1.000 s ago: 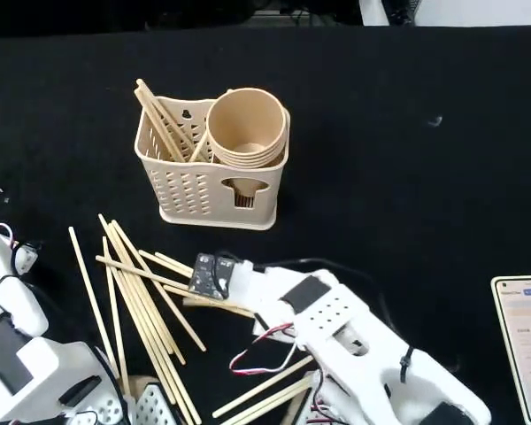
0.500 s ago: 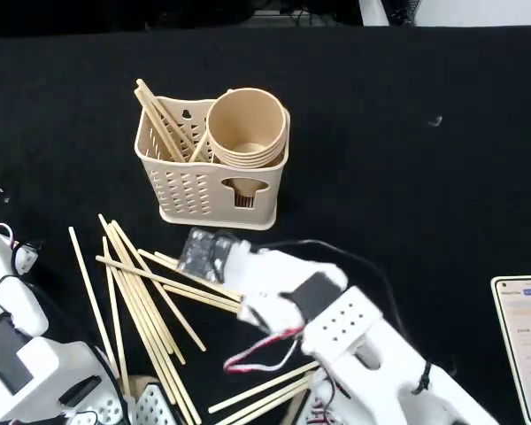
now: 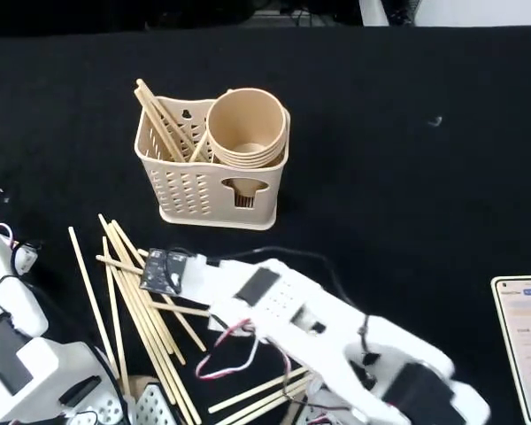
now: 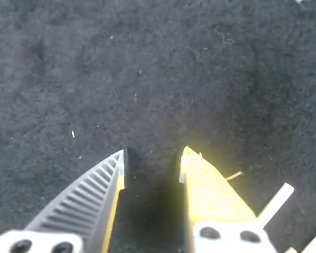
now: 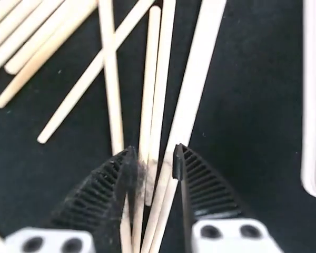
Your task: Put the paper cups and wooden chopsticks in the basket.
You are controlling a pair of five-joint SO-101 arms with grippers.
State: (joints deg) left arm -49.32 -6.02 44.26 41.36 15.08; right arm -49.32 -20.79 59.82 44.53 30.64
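- A black desk (image 3: 407,177) carried everything.
- The white right arm (image 3: 301,319) lay low, stretched from the near edge toward the left. Its right hand (image 3: 164,271) hung over loose chopsticks (image 3: 128,283) scattered on the desk.
- A beige basket (image 3: 199,190) stood farther back, apart from the arm. It held stacked paper cups (image 3: 248,124) and leaning chopsticks (image 3: 159,119).
- The right wrist view showed that hand slightly parted, with a few sticks between its fingers (image 5: 113,179).
- The left hand (image 4: 150,158) was open over bare desk.
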